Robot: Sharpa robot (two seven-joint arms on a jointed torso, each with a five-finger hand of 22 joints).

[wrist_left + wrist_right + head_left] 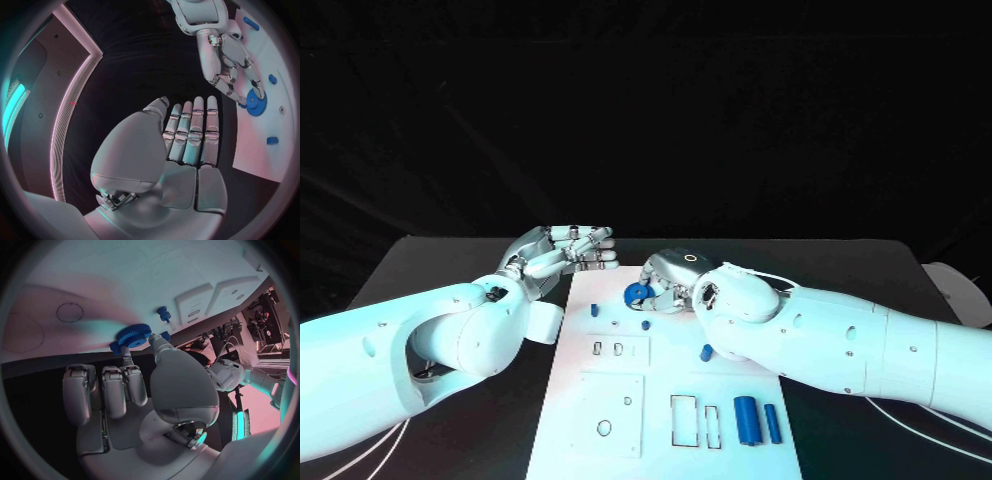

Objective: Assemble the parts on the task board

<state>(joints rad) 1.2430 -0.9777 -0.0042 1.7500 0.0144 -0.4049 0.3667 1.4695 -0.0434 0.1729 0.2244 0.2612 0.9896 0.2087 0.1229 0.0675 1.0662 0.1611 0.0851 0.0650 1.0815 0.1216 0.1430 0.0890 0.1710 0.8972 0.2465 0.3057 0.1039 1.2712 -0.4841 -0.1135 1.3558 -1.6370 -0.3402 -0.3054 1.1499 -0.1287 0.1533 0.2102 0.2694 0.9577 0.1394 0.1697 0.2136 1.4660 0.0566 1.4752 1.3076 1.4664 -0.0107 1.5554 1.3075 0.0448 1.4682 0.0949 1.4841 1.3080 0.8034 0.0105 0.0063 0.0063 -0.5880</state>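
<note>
1. The right hand [678, 280] reaches over the far end of the task board [668, 400] and pinches a blue gear [639, 294] between its thumb and a fingertip [127, 360]; its other fingers lie side by side.
2. The gear sits at the board's far end, about 12 o'clock from the board's middle, low over the white surface; I cannot tell whether it touches.
3. A small blue peg [164, 313] stands on the board just beside the gear.
4. The left hand [563, 252] hovers off the board's far-left corner, at about 10 o'clock, palm bare, fingers [195, 131] straight and together, holding nothing.
5. Two blue cylinders [757, 420] lie at 5 o'clock, next to rectangular cut-outs [694, 420].
</note>
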